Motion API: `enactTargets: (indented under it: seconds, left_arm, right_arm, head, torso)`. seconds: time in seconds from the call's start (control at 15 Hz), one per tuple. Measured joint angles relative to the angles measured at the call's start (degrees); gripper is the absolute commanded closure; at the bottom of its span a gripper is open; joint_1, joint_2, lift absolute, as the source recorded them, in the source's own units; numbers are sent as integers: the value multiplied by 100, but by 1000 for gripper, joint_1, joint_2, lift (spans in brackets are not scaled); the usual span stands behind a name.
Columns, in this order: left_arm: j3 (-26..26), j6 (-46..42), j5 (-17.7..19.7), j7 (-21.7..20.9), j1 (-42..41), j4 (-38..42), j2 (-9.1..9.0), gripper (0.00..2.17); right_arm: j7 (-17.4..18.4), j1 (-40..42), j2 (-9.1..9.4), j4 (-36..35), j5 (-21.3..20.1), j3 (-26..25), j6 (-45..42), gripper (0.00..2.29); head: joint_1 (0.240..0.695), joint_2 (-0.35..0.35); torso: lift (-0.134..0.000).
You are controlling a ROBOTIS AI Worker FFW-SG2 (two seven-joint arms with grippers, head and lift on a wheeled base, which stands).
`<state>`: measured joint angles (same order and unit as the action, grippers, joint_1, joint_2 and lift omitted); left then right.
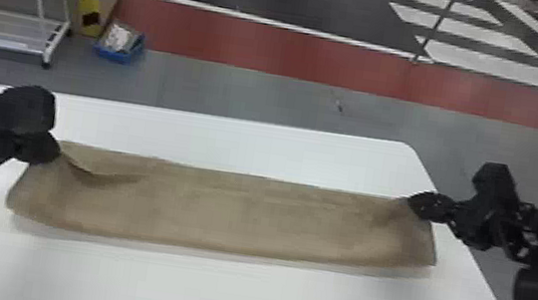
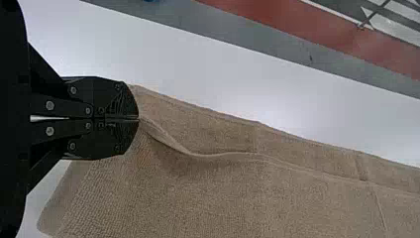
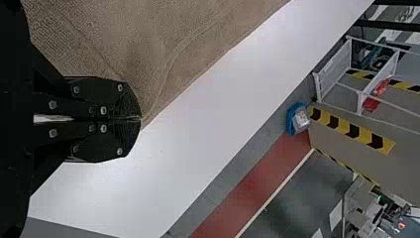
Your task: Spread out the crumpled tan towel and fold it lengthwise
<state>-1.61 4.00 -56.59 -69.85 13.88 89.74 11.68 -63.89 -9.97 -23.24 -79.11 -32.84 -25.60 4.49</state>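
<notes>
The left end effector (image 2: 137, 118) and right end effector (image 3: 141, 118) pinch the towel (image 1: 243, 216) along its far side above the surface (image 1: 233, 144). Caution: slack near the left grip could set a crease upon release.

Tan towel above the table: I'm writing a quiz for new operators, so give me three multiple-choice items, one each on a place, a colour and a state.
1. Where does the right gripper hold the towel?
A) Near edge, middle
B) Far edge, right end
C) Near edge, left end

2. What colour is the tabletop?
A) White
B) Green
C) Black

3. How is the left gripper?
A) Open above the towel
B) Open beside the towel
C) Shut on the towel

1: B, the head view shows its tip there.
2: A, the surface around the towel is white.
3: C, its fingers meet where the cloth bunches.
</notes>
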Motion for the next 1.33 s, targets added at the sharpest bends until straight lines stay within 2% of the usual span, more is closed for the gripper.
enactTargets:
  seconds: [0.47,0.67,1.33]
  left_arm:
    - [51,-1,-96,59,446,-444,112,1376]
    - [114,-15,-169,140,502,-597,110,1376]
    - [327,81,-254,144,767,-756,36,1376]
  right_arm:
    - [58,-278,-13,257,-241,-59,65,1116]
    - [115,-461,-14,478,-397,-45,42,1116]
    - [140,-648,52,726,-536,72,84,1116]
  head:
    - [695,-227]
    - [695,-230]
    - [695,-232]
  torso:
    - [-124]
    - [-124]
    - [-124]
